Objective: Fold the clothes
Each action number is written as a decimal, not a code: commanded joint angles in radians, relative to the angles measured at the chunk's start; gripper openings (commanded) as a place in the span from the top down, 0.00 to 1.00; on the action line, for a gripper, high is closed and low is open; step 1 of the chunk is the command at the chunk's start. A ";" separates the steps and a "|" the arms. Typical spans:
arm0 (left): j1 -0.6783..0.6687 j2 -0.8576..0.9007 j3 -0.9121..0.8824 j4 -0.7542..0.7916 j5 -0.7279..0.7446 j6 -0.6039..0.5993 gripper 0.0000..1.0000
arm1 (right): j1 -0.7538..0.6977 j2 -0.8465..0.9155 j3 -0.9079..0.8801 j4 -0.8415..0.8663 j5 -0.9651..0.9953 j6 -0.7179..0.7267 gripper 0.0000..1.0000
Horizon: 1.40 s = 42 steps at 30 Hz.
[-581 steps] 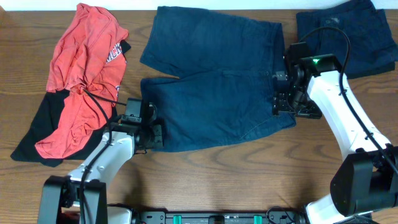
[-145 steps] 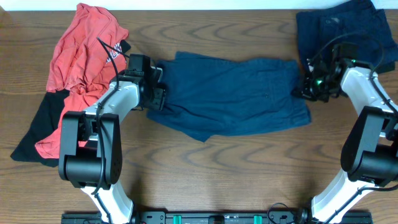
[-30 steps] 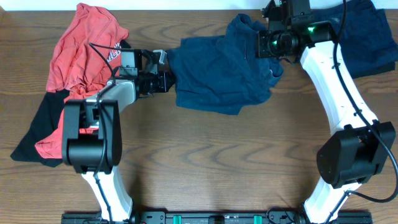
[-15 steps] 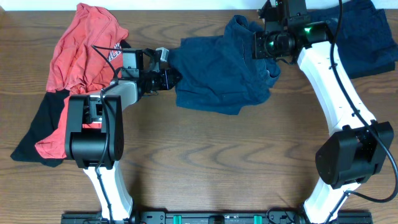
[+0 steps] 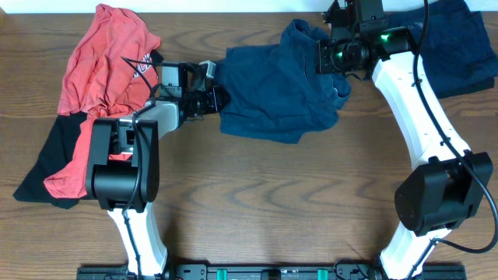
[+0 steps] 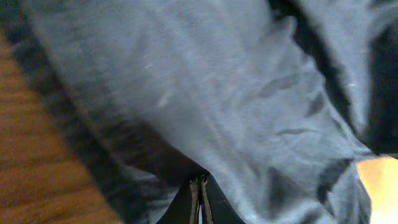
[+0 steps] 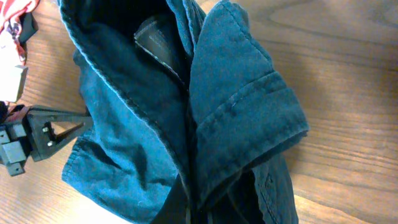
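Note:
The dark blue shorts [image 5: 272, 89] lie bunched at the top middle of the table. My left gripper [image 5: 221, 98] lies low at their left edge and is shut on the cloth there. In the left wrist view blue-grey fabric [image 6: 205, 93] fills the frame around the closed fingertips [image 6: 199, 182]. My right gripper [image 5: 327, 56] is shut on the shorts' upper right part and holds it raised. In the right wrist view the shorts [image 7: 236, 112] hang folded from the gripper [image 7: 198, 214], with a dark inner label [image 7: 160, 45] showing.
A red T-shirt [image 5: 109, 70] lies crumpled at the far left over a black garment [image 5: 50, 159]. Another dark blue garment [image 5: 455, 43] sits in the top right corner. Bare wood table [image 5: 272, 202] spreads across the front. The left arm's black gripper body [image 7: 43, 134] shows in the right wrist view.
My left gripper has moved a good way toward the back of the table and shut on the shorts' left edge. The right arm has moved a good way, shut its gripper on the cloth and lifted it.

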 commanded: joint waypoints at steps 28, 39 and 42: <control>-0.079 0.101 0.009 -0.034 -0.267 -0.234 0.94 | 0.272 0.011 0.033 0.307 0.093 0.170 0.99; -0.079 0.101 0.009 -0.042 -0.266 -0.234 0.94 | 0.354 0.204 0.033 0.394 0.119 0.169 0.99; -0.079 0.101 0.009 -0.042 -0.245 -0.233 0.94 | 0.354 0.232 0.033 0.409 0.119 0.165 0.99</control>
